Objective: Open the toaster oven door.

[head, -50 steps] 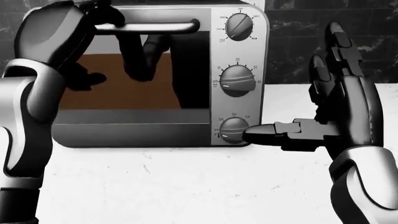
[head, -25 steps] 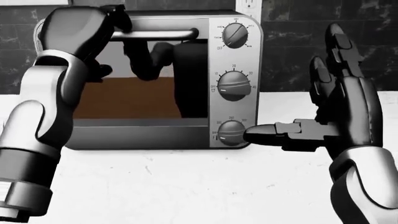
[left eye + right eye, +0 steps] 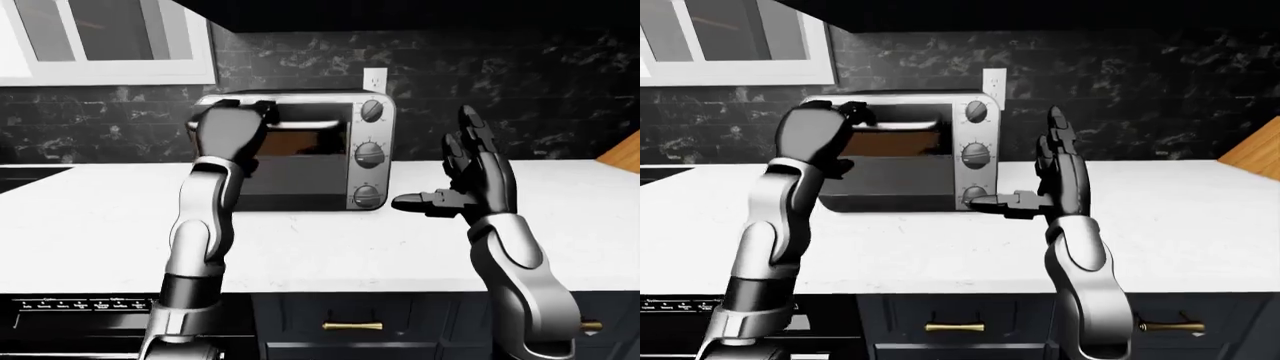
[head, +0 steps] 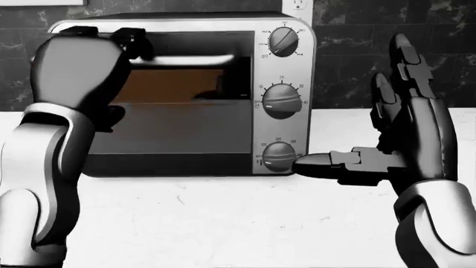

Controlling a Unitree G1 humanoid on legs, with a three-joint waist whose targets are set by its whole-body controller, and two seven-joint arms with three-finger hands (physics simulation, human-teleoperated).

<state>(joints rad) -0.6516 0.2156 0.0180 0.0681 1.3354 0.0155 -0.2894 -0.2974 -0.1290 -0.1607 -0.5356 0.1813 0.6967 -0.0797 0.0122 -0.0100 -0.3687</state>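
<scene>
Since half a second earlier, door (image 4: pixel 174 120) had tilted outward at its top edge, a band of dark interior showing above it; handle had dropped with it, and left arm had lowered in the head view.

Left hand (image 4: pixel 89 70): black, at left end of door handle (image 4: pixel 195 60), fingers curled over the bar; grip appeared closed on it, though fingertips were partly hidden behind the fist. Grey forearm ran down the left edge of the head view.

Right hand (image 4: pixel 405 139): released, fingers (image 4: pixel 408 61) extended upright, thumb pointing leftward, its tip just beside the lowest knob (image 4: pixel 279 156); contact could not be told. Not closed round anything.

Toaster oven (image 3: pixel 300 150): silver casing, standing on white countertop (image 3: pixel 330 247) against dark marbled backsplash (image 3: pixel 500 82). Door partly open, hinged at the bottom, dark glass panel leaning toward the camera. Three round knobs stacked in a column on the right panel: upper knob (image 4: pixel 283 39), middle knob (image 4: pixel 281 101), lowest as above.

Surroundings: white wall outlet (image 3: pixel 375 77) above the oven; window frame (image 3: pixel 110 41) at upper left of the left-eye view; dark cabinet drawer with brass pull (image 3: pixel 352 325) beneath the counter; stove control strip (image 3: pixel 85 304) at lower left.
</scene>
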